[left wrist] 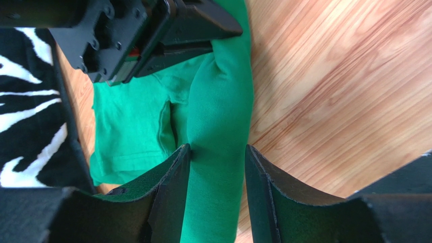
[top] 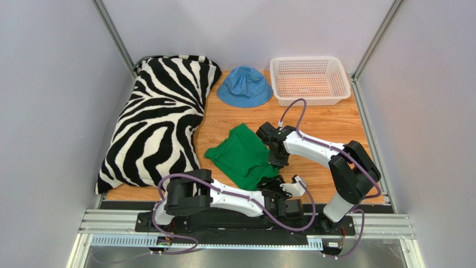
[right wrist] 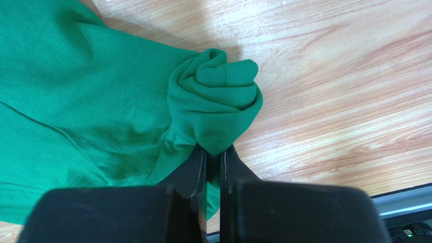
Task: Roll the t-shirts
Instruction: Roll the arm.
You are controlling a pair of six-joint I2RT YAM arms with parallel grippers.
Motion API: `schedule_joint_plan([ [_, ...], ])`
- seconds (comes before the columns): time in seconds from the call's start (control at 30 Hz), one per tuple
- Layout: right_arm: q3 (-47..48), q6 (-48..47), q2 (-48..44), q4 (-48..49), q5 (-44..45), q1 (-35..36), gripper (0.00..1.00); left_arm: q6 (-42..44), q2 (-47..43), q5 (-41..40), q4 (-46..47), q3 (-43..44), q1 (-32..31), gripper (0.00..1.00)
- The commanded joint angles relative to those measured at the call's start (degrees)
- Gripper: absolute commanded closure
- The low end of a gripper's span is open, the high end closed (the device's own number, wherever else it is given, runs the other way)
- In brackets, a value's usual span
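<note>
Grey walls close in a wooden desk [top: 335,120], and the green t-shirt [top: 237,153] lies near its middle, partly wound into a roll [left wrist: 218,101] along the side nearest the right arm. The rest of the cloth lies flat towards the zebra pillow [top: 156,117].

The right end effector [right wrist: 213,152] is clenched on a pinch of cloth at the far end of the roll, probably to keep the spiral from springing loose. The left end effector [left wrist: 215,157] stands released at the near end, its fingers straddling the roll rather than squeezing it, which I judge a regrip.

Open room is uneven. Bare wood lies beyond the roll on the right. The flat cloth ends just beside the pillow, and the near desk edge is close to the left end effector. The blue hat [top: 244,86] and white basket [top: 310,78] sit side by side at the back.
</note>
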Motion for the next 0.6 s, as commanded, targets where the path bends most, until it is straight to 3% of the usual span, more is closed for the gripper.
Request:
schedule_joint_plan([
  [0.0, 1.1, -0.5, 0.8, -1.6, -0.2, 0.0, 1.00, -1.1, 2.4, -2.4, -2.6, 1.9, -0.2, 0.49],
  [0.37, -0.1, -0.2, 0.0, -1.2, -0.1, 0.0, 1.00, -4.2, 3.1, -1.5, -4.6, 0.8, 1.9, 0.54],
  [0.47, -0.1, -0.3, -0.4, -1.2, -0.1, 0.0, 1.00, -3.4, 1.9, 0.5, -2.3, -1.0, 2.3, 0.74],
  [0.5, -0.1, -0.4, -0.5, -1.1, -0.1, 0.0, 1.00, -3.4, 0.9, 1.7, -1.3, -1.4, 2.5, 0.84],
  [0.57, -0.2, -0.8, -1.2, -0.4, -0.1, 0.0, 0.97, -3.8, -1.1, 3.0, -0.4, -2.8, 2.9, 0.94],
])
